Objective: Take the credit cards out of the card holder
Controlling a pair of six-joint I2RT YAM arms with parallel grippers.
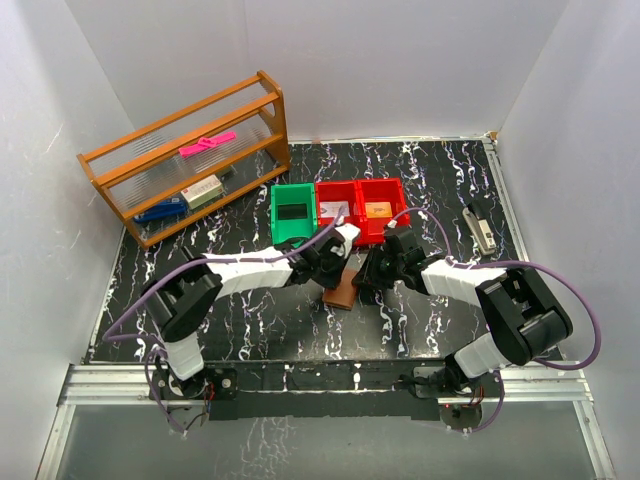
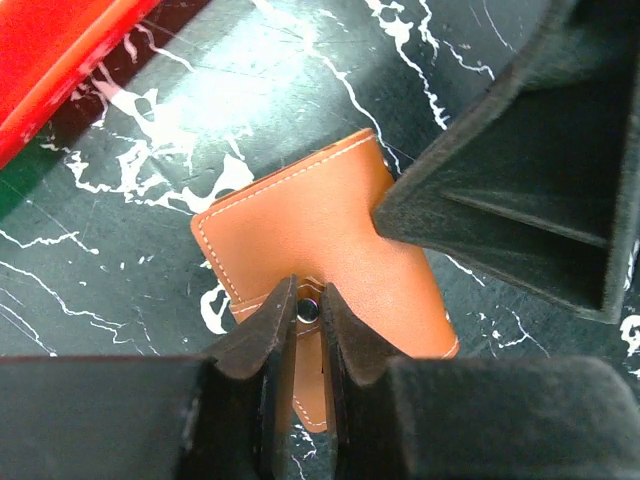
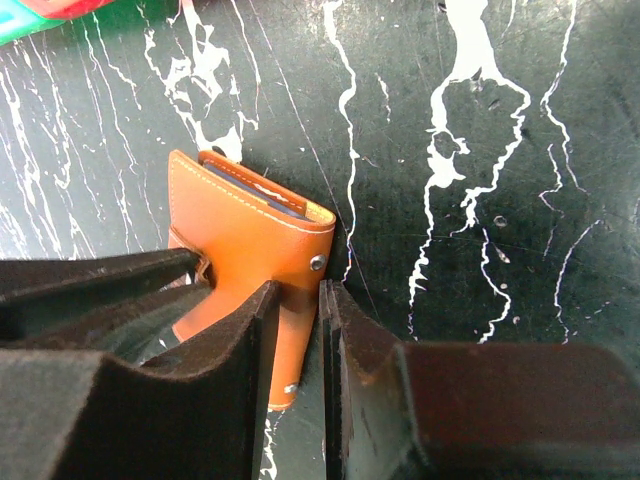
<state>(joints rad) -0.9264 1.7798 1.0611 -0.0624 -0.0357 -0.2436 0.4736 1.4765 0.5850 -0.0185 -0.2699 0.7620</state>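
Spreading under everything is the black, white-veined marble tabletop (image 1: 250,330). At its far left stands an orange-brown wooden rack with ribbed clear shelves (image 1: 100,170). To the right of the rack sit a green plastic bin (image 1: 280,215) and two red plastic bins (image 1: 365,185) in a row. Just in front of those bins, the small brown leather bifold card holder (image 2: 300,230) lies folded shut on the marble, between the two arms' tips. The right gripper (image 3: 300,300) has its jaws nearly together astride the holder's stitched side edge, with brown leather showing in the narrow gap. The left gripper (image 2: 308,300) is pinched closed on the holder's strap tab, right at the small metal snap stud (image 2: 308,310). Along the holder's open edge a thin grey-blue layer (image 3: 262,197) shows; whether it is card or lining cannot be told.
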